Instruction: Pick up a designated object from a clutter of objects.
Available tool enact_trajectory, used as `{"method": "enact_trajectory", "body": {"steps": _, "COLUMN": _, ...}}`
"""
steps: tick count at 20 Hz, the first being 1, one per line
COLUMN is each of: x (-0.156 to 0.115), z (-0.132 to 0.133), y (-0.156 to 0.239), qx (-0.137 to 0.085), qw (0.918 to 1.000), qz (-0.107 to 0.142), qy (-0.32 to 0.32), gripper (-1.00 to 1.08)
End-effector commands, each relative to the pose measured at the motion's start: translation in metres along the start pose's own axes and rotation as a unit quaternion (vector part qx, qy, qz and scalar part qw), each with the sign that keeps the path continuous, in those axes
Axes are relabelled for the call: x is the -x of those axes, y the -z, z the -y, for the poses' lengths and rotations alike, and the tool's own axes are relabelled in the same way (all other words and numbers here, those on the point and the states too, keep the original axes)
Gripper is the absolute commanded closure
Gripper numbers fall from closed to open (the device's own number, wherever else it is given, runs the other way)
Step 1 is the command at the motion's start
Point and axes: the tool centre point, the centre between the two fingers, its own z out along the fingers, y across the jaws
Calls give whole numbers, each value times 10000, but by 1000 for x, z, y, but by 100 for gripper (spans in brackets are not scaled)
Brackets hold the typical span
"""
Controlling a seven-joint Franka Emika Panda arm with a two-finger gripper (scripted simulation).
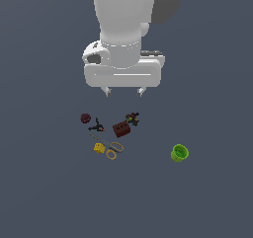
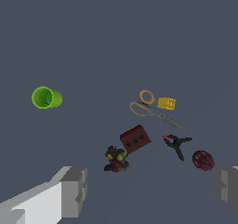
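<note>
The designated object (image 1: 132, 118) (image 2: 116, 159) is a small dark spiky toy with coloured specks, lying against the brown brick (image 1: 121, 129) (image 2: 135, 138). Around it spreads the clutter: a maroon ball (image 1: 86, 118) (image 2: 203, 160), a black-and-red tool (image 1: 97, 127) (image 2: 176, 143), a yellow block (image 1: 99, 147) (image 2: 166, 103) and tan-ringed scissors (image 1: 112, 149) (image 2: 148, 106). My gripper (image 1: 124, 91) (image 2: 151, 186) hangs open above the floor, behind the clutter in the exterior view, holding nothing. In the wrist view the toy lies between its grey fingers (image 2: 74, 190), nearer one of them.
A green cup (image 1: 179, 153) (image 2: 46, 98) stands upright apart from the group, toward the exterior view's right. The floor is plain dark grey. The white arm body fills the upper middle of the exterior view.
</note>
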Motion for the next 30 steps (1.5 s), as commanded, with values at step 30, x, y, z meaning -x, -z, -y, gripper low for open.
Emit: {"method": "enact_trajectory", "body": {"steps": 30, "x": 5, "z": 26, "y": -32, "qx": 15, "qw": 9977, "qz": -116, "qy": -663, "gripper": -92}}
